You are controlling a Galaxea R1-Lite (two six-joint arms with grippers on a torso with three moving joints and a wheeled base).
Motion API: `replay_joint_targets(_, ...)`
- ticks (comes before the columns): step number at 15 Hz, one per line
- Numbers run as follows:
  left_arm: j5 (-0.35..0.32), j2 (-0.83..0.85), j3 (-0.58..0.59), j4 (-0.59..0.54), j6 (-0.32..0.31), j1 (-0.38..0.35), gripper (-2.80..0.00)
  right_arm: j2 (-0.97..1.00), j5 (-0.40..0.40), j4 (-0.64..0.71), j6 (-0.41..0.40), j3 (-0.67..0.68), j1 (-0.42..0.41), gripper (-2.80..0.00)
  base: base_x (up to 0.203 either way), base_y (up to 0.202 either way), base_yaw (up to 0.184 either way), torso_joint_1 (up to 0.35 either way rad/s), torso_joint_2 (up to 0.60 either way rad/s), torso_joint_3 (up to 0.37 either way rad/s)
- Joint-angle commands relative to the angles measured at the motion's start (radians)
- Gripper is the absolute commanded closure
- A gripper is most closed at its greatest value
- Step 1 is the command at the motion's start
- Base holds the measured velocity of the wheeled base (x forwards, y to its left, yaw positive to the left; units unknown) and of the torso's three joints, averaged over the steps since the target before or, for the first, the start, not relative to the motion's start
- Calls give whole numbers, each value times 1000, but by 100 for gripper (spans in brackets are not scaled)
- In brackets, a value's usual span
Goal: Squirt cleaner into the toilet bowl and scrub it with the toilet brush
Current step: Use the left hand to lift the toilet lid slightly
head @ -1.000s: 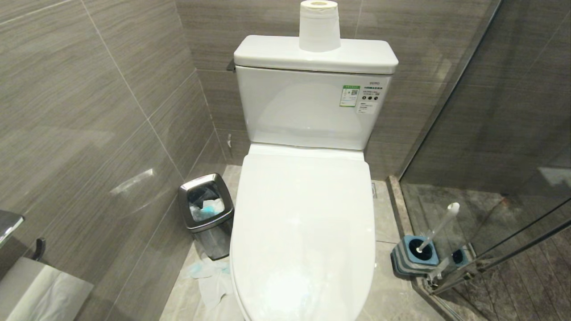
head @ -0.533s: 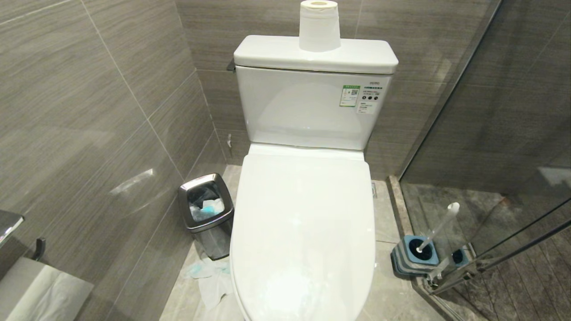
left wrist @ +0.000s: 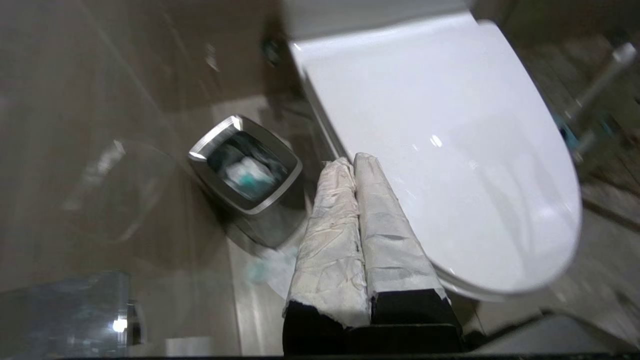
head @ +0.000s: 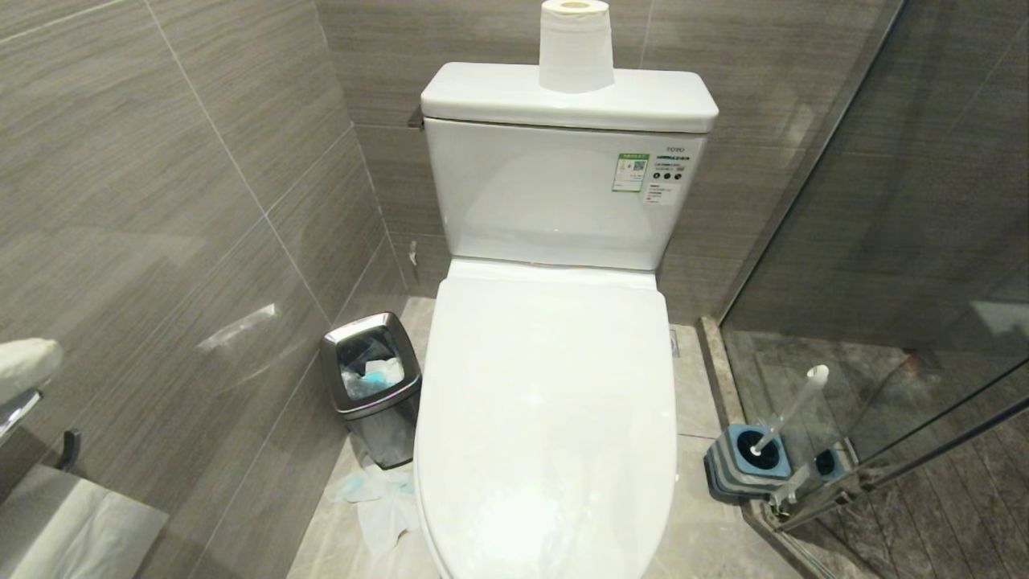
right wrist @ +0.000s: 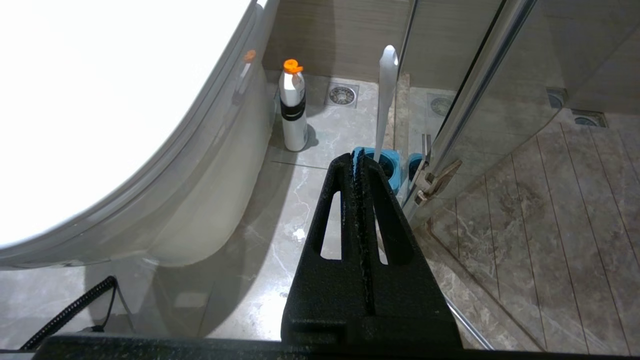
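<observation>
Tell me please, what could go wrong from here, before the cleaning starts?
1. The toilet lid is closed, so cleaner would likely land on it, not in the bowl.
2. The toilet brush leans in its holder right beside the glass door; pulling it out could knock the glass.
3. The left claw, shut, hangs near the lid edge beside the waste bin and could bump either.
</observation>
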State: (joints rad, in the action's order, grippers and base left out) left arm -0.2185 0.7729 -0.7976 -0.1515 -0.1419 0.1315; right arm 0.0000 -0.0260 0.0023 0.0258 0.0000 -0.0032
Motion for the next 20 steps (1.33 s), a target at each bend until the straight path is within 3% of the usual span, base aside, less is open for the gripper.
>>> replay_joint_targets(1, 0, 58, -11, -116, -1, 82, 0, 2, 0, 1, 0, 1, 0, 0, 0, 0, 0, 0, 0, 0)
replay_joint_targets(3, 4, 95, 11, -143, -1, 98, 0, 2, 0, 1, 0, 0, 0, 0, 0, 0, 0, 0, 0, 0)
replay_joint_targets(5, 10, 165, 47, -102, 0, 99, 0, 2, 0, 1, 0, 0, 0, 0, 0, 0, 0, 0, 0, 0)
replay_joint_targets(11, 99, 425, 223, 216, 39, 78, 0, 2, 0, 1, 0, 0, 0, 0, 0, 0, 0, 0, 0, 0)
replay_joint_targets(15, 109, 543, 360, 409, 74, 73, 0, 2, 0, 1, 0, 1, -1, 0, 0, 0, 0, 0, 0, 0)
replay_joint_targets(20, 150, 599, 462, 481, 79, 69, 0, 2, 0, 1, 0, 0, 0, 0, 0, 0, 0, 0, 0, 0)
